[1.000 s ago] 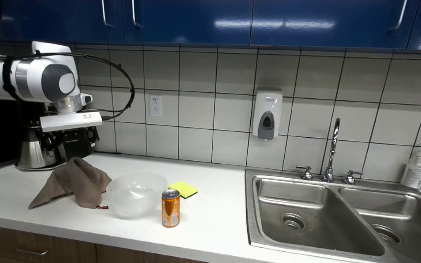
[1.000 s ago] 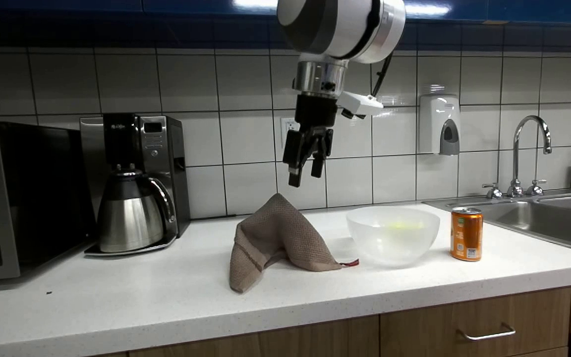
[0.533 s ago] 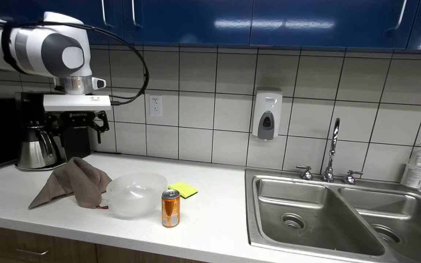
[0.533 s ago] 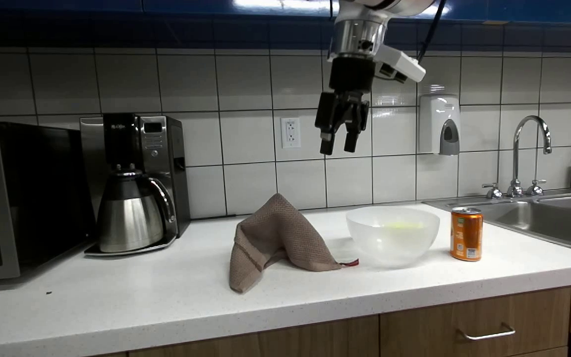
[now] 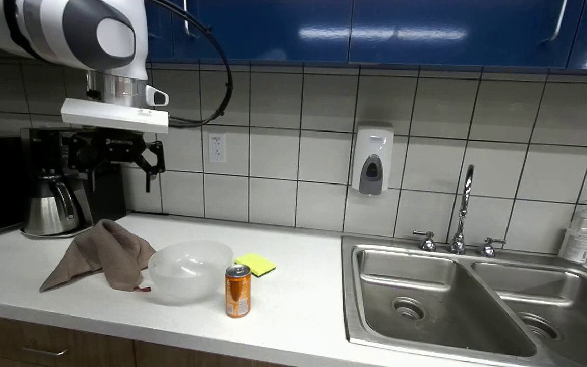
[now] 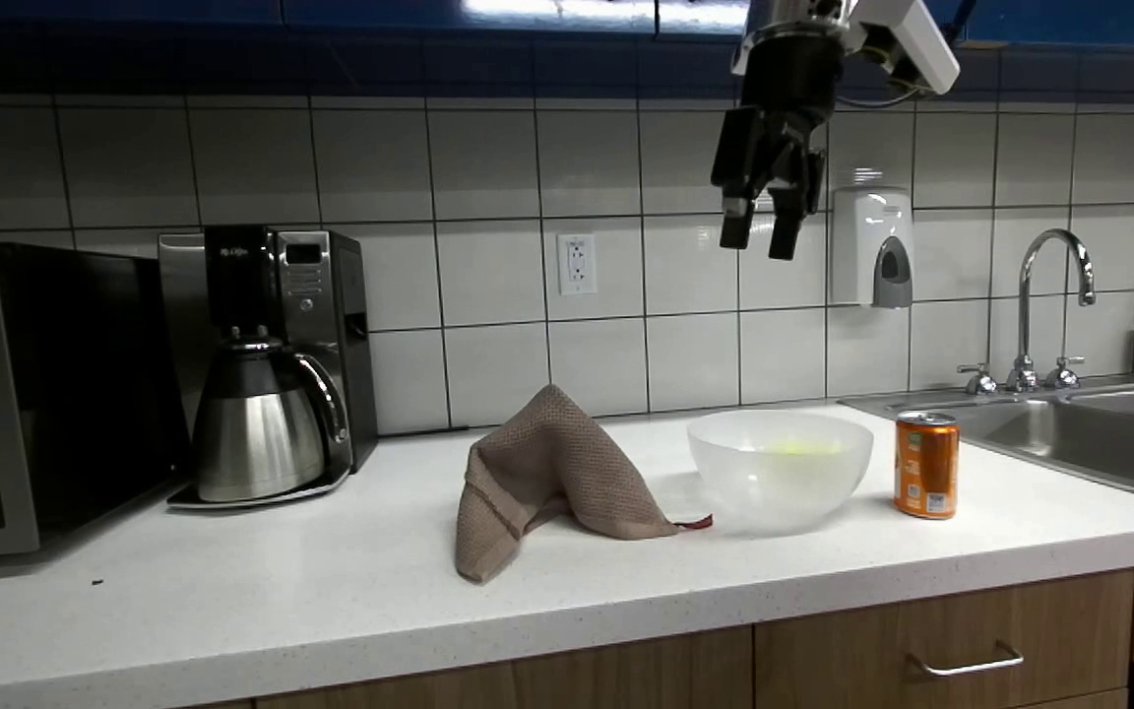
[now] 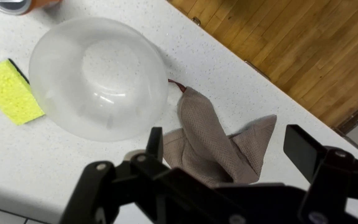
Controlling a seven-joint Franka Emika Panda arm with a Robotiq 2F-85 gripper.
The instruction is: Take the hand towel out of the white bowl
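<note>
Much higher than the towel [image 6: 557, 463], hovering with the hand [image 6: 758, 242] wide and empty, framing it outside the bowl [image 7: 98, 79], between the fingers [image 7: 300, 152] in the wrist view

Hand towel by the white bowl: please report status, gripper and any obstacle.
Gripper open, raised, holding nothing. Hand towel out of white bowl, bunched on counter beside it. Orange can across bowl from towel, seemingly not in the way.
</note>
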